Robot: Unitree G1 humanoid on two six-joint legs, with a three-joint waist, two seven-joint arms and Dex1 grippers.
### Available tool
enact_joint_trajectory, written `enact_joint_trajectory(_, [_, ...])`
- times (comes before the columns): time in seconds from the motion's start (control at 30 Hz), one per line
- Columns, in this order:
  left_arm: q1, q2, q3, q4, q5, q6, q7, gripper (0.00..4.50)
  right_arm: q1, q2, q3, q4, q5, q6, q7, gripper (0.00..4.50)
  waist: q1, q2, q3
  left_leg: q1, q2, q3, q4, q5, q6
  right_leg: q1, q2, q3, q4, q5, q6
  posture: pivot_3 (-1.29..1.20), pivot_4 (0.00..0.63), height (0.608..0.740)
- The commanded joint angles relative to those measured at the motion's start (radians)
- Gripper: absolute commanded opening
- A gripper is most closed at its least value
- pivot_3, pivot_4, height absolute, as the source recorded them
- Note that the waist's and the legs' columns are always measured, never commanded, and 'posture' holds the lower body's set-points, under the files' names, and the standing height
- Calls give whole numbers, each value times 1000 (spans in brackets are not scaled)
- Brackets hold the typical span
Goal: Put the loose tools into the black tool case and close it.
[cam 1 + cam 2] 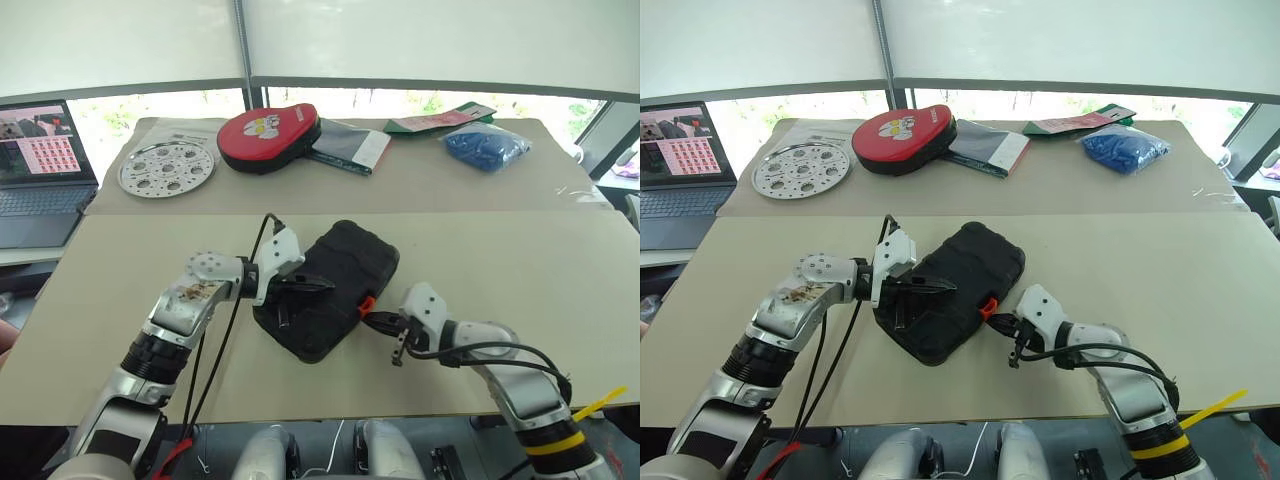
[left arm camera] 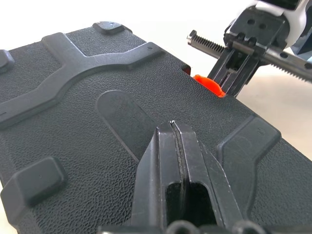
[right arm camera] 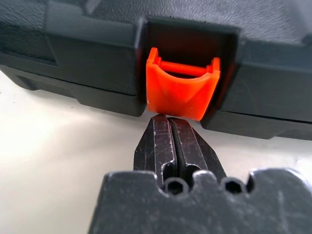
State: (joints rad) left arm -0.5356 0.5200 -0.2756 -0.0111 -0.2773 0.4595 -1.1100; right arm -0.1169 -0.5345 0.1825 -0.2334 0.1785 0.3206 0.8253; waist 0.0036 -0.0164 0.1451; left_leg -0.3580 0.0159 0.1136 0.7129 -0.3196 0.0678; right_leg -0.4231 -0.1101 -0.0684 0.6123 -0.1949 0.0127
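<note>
Case closed, latch at gripper tips

Black tool case (image 1: 335, 285) lies shut mid-table, long axis running near-left to far-right (no lettering readable). Left gripper (image 1: 318, 285), clenched, rests on its lid; right gripper (image 3: 168, 122), clenched, tips just beside orange latch (image 3: 181, 90).

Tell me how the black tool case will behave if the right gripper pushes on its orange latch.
The black tool case looks rigid moulded plastic, so it probably won't flex. Lying flat, it shouldn't tip. It might slide on the smooth table, though the left gripper on its lid probably steadies it against the right gripper at the orange latch.
</note>
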Motion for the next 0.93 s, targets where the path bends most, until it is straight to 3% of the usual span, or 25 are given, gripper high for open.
enact_joint_trajectory(0.03, [65,21,-51,52,49,32,9,0,-29,14,-32,-69,33,-54,0,21,-2,0,0,0,0,0,0,0,0,0,0,0,0,0,0,0,150,740])
enact_joint_trajectory(0.17, [116,14,63,16,-20,-90,-1,0,33,-31,-89,-105,71,-72,40,21,-7,1,0,0,0,0,-1,0,-1,-1,0,0,0,0,0,0,150,740])
enact_joint_trajectory(0.2, [137,14,116,-15,-67,-106,-12,256,52,-42,-130,-119,108,-63,52,6,-8,1,0,0,0,0,-2,0,-1,-1,0,1,0,0,0,0,150,740])
enact_joint_trajectory(0.27, [175,31,211,-70,-138,-108,-14,669,85,-73,-205,-142,175,-36,77,584,-13,1,0,0,1,0,-3,1,-1,-2,-1,1,0,0,-1,0,150,740])
enact_joint_trajectory(0.43, [293,137,368,-147,-195,-117,-10,2394,157,-173,-331,-121,216,-83,152,2131,-12,1,1,-2,1,-1,-3,1,-2,-3,-2,-1,-1,0,-1,0,150,740])
enact_joint_trajectory(0.53, [488,240,527,-104,-129,-248,-29,3419,200,-245,-428,1,214,-259,286,3169,-10,0,1,-5,1,-1,-2,0,-1,-5,-3,-2,-2,0,-1,0,150,740])
enact_joint_trajectory(0.63, [641,239,625,-60,-85,-346,30,4500,184,-270,-469,146,218,-401,365,4209,-12,1,2,-5,1,1,-3,-1,0,-6,-3,-1,-4,-1,0,0,150,740])
enact_joint_trajectory(0.67, [673,237,638,-51,-77,-375,35,4500,173,-277,-476,171,231,-403,378,4430,-11,1,3,-5,0,1,-2,-1,0,-6,-4,-1,-4,-1,0,0,150,740])
enact_joint_trajectory(0.93, [772,195,672,-107,-68,-462,117,4500,83,-300,-462,338,187,-547,433,4430,18,0,4,-11,0,1,-2,-2,1,-12,-14,-4,-2,0,0,0,150,740])
